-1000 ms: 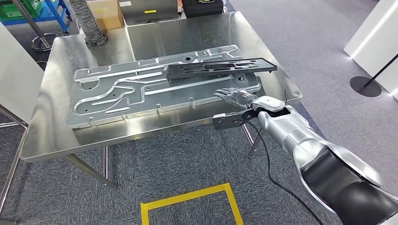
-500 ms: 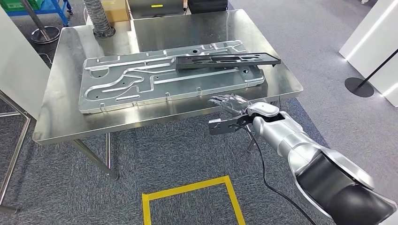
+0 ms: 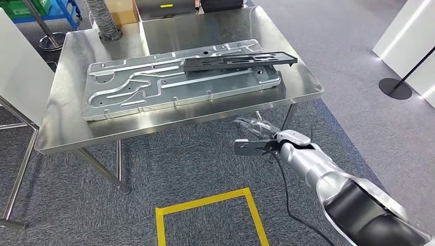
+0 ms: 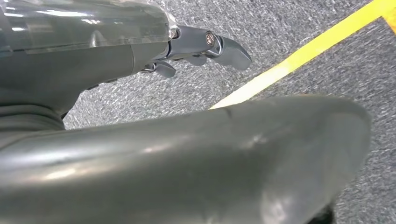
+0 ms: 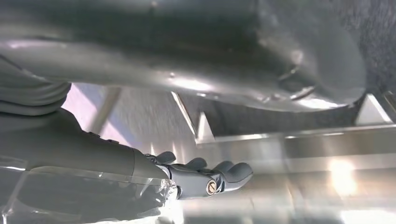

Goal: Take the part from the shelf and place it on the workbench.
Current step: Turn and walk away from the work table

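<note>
The workbench (image 3: 66, 134) is a table of bright steel with thin legs, and it stands on grey carpet (image 3: 169, 174). On its top lies a big stamped metal panel (image 3: 154, 84) with raised channels, which covers most of the bench from the left side to the right side. The part (image 3: 240, 61), a long black flat frame with openings, lies on top of this panel near the middle of the bench's right side. Its right end goes past the panel's edge and points toward the right edge of the bench. Nothing holds it.

The right hand (image 3: 255, 134) is in front of the near edge of the bench, lower than the top, and well apart from the part. Its fingers are spread and a little bent, and there is nothing between them. In the right wrist view the right hand (image 5: 205, 175) has the steel frame of the bench behind it.

The left hand (image 4: 196, 49) hangs over the carpet. Its fingers are curled only loosely and hold nothing. A yellow tape line (image 4: 303, 51) is on the floor beside it. In the head view the same yellow tape makes a square outline (image 3: 210, 218) on the carpet, before the bench. A ribbed grey hose (image 3: 102, 20) stands at the far left corner of the bench.
</note>
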{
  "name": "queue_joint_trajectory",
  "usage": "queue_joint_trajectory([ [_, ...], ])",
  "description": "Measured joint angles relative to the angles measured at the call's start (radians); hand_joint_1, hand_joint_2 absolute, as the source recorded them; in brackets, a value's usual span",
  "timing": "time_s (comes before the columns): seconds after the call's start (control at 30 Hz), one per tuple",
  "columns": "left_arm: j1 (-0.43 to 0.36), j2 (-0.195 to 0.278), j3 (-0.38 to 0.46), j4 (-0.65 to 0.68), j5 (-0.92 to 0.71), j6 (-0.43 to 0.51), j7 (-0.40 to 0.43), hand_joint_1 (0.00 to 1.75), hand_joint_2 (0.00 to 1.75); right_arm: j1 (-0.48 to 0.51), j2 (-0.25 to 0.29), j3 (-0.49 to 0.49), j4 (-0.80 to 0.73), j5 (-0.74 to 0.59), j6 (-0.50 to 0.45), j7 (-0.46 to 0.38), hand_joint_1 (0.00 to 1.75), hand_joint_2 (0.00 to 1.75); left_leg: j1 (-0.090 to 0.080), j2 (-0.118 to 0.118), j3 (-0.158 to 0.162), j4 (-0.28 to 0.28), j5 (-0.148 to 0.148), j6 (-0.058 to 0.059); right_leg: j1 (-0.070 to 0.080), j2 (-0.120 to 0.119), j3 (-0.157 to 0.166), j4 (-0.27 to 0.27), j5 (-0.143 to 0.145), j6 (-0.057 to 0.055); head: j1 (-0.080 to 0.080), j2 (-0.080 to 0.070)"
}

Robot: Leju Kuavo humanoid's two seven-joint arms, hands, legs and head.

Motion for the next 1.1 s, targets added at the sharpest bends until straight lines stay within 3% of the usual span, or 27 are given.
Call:
queue_joint_trajectory([
  [0.03, 0.0, 0.0, 0.0, 0.0, -0.002, -0.001, -0.001, 0.0, 0.0, 0.025, -0.001, -0.008, 0.002, -0.002, -0.018, 0.004, 0.0, 0.0, 0.001, 0.001, 0.019, -0.023, 0.017, 0.0, 0.0, -0.002, -0.003, 0.002, 0.001, 0.001, 0.0, 0.0],
  [0.1, -0.003, 0.0, 0.0, 0.0, -0.003, -0.003, -0.002, 0.0, 0.0, 0.067, -0.003, -0.02, 0.005, -0.002, -0.052, 0.013, 0.0, 0.0, 0.001, 0.01, 0.094, -0.15, 0.07, 0.003, 0.0, -0.007, -0.007, 0.009, 0.002, 0.005, 0.0, 0.0],
  [0.17, -0.007, 0.0, 0.0, 0.0, -0.004, -0.005, -0.003, 0.0, 0.0, 0.093, -0.004, -0.029, 0.007, 0.0, -0.067, 0.017, 0.0, 0.0, -0.002, 0.024, 0.145, -0.251, 0.094, 0.012, 0.004, -0.01, -0.014, 0.018, 0.002, 0.014, 0.0, 0.0],
  [0.27, -0.007, 0.0, 0.0, 0.0, -0.005, -0.006, -0.003, 0.0, 0.0, 0.108, -0.004, -0.039, 0.01, 0.001, -0.07, 0.018, 0.0, 0.0, -0.006, 0.018, 0.144, -0.269, 0.1, 0.033, 0.006, -0.019, -0.023, 0.02, 0.008, 0.031, 0.0, 0.0],
  [0.33, -0.007, 0.0, 0.0, 0.0, -0.006, -0.007, -0.005, 0.0, 0.0, 0.111, -0.001, -0.043, 0.01, 0.001, -0.072, 0.019, 0.0, 0.0, -0.005, 0.011, 0.141, -0.275, 0.111, 0.047, 0.003, -0.016, -0.033, 0.044, -0.013, 0.042, 0.0, 0.0],
  [0.37, -0.008, 0.0, 0.0, 0.0, -0.007, -0.007, -0.007, 0.0, 0.0, 0.113, 0.002, -0.045, 0.011, 0.001, -0.075, 0.021, 0.0, 0.0, -0.003, 0.007, 0.138, -0.278, 0.116, 0.053, 0.002, -0.012, -0.049, 0.083, -0.042, 0.047, 0.0, 0.0],
  [0.43, -0.008, 0.0, 0.0, 0.0, -0.011, -0.009, -0.011, 0.0, 0.0, 0.121, 0.011, -0.051, 0.013, 0.001, -0.085, 0.024, 0.0, 0.0, -0.004, -0.004, 0.13, -0.278, 0.123, 0.059, 0.001, -0.005, -0.103, 0.212, -0.114, 0.054, 0.0, 0.0],
  [0.47, -0.007, 0.0, 0.0, 0.0, -0.012, -0.01, -0.012, 0.0, 0.0, 0.129, 0.014, -0.055, 0.014, 0.001, -0.09, 0.026, 0.0, 0.0, -0.004, -0.012, 0.126, -0.278, 0.125, 0.059, 0.0, -0.004, -0.127, 0.27, -0.137, 0.056, 0.0, 0.0],
  [0.5, -0.007, 0.0, 0.0, 0.0, -0.013, -0.011, -0.013, 0.0, 0.0, 0.138, 0.017, -0.059, 0.015, 0.001, -0.093, 0.028, 0.0, 0.0, -0.005, -0.021, 0.123, -0.277, 0.128, 0.058, 0.0, -0.003, -0.137, 0.299, -0.142, 0.056, 0.0, 0.0],
  [0.53, -0.007, 0.0, 0.0, 0.0, -0.014, -0.012, -0.013, 0.0, 0.0, 0.145, 0.018, -0.062, 0.016, 0.001, -0.096, 0.03, 0.0, 0.0, -0.005, -0.031, 0.12, -0.275, 0.13, 0.057, 0.0, -0.001, -0.128, 0.289, -0.128, 0.054, 0.0, 0.0],
  [0.57, -0.007, 0.0, 0.0, 0.0, -0.014, -0.012, -0.013, 0.0, 0.0, 0.149, 0.019, -0.065, 0.016, 0.001, -0.097, 0.031, 0.0, 0.0, -0.005, -0.042, 0.119, -0.274, 0.131, 0.056, 0.0, 0.006, -0.1, 0.239, -0.099, 0.05, 0.0, 0.0],
  [0.63, -0.008, 0.0, -0.001, 0.0, -0.015, -0.014, -0.013, 0.0, 0.0, 0.149, 0.019, -0.07, 0.017, 0.001, -0.098, 0.033, 0.0, 0.0, -0.006, -0.061, 0.115, -0.271, 0.133, 0.051, -0.002, 0.055, -0.026, 0.1, -0.044, 0.037, 0.0, 0.0],
  [0.7, -0.01, -0.001, -0.001, 0.0, -0.017, -0.016, -0.013, 0.0, 0.0, 0.149, 0.021, -0.074, 0.018, 0.003, -0.098, 0.035, 0.0, 0.0, -0.003, -0.079, 0.109, -0.27, 0.138, 0.041, -0.001, 0.094, 0.009, 0.024, -0.027, 0.027, 0.0, 0.0],
  [0.73, -0.01, -0.001, -0.001, 0.0, -0.018, -0.016, -0.013, 0.0, 0.0, 0.149, 0.022, -0.076, 0.019, 0.004, -0.098, 0.037, 0.0, 0.0, -0.001, -0.089, 0.105, -0.271, 0.141, 0.034, 0.001, 0.095, 0.011, 0.018, -0.028, 0.024, 0.0, 0.0],
  [0.8, -0.008, -0.001, -0.001, 0.0, -0.019, -0.017, -0.012, 0.0, 0.0, 0.15, 0.022, -0.078, 0.019, 0.006, -0.097, 0.038, 0.0, 0.0, 0.001, -0.098, 0.101, -0.276, 0.144, 0.021, -0.001, 0.07, 0.015, 0.006, -0.021, 0.016, 0.0, 0.0],
  [0.87, -0.006, -0.001, -0.001, 0.0, -0.019, -0.017, -0.012, 0.0, 0.0, 0.148, 0.021, -0.079, 0.018, 0.007, -0.097, 0.038, 0.0, 0.0, -0.001, -0.068, 0.081, -0.237, 0.115, 0.013, -0.007, 0.044, 0.023, -0.011, -0.013, 0.008, 0.0, 0.0],
  [0.93, -0.007, -0.001, -0.001, 0.0, -0.019, -0.017, -0.012, 0.0, 0.0, 0.15, 0.013, -0.08, 0.018, 0.009, -0.097, 0.038, 0.0, 0.0, 0.002, -0.03, 0.03, -0.121, 0.052, 0.008, -0.005, 0.018, 0.024, -0.015, -0.011, 0.004, 0.0, 0.0],
  [1.0, -0.007, -0.001, -0.001, 0.0, -0.019, -0.017, -0.012, 0.0, 0.0, 0.154, 0.005, -0.081, 0.019, 0.011, -0.096, 0.038, 0.0, 0.0, 0.006, -0.018, -0.014, -0.019, 0.018, 0.002, -0.003, -0.01, 0.022, -0.011, -0.013, 0.002, 0.0, 0.0],
  [1.03, -0.006, 0.0, -0.001, 0.0, -0.019, -0.017, -0.012, 0.0, 0.0, 0.156, 0.002, -0.081, 0.019, 0.011, -0.096, 0.038, 0.0, 0.0, 0.006, -0.016, -0.013, -0.015, 0.027, 0.0, -0.003, -0.023, 0.021, -0.008, -0.014, 0.002, 0.0, 0.0],
  [1.1, -0.006, 0.0, -0.001, 0.0, -0.019, -0.017, -0.012, 0.0, 0.0, 0.157, 0.0, -0.081, 0.019, 0.013, -0.096, 0.038, 0.0, 0.0, 0.006, -0.004, 0.046, -0.118, 0.085, 0.001, -0.003, -0.042, 0.02, -0.001, -0.018, 0.006, 0.0, 0.0],
])
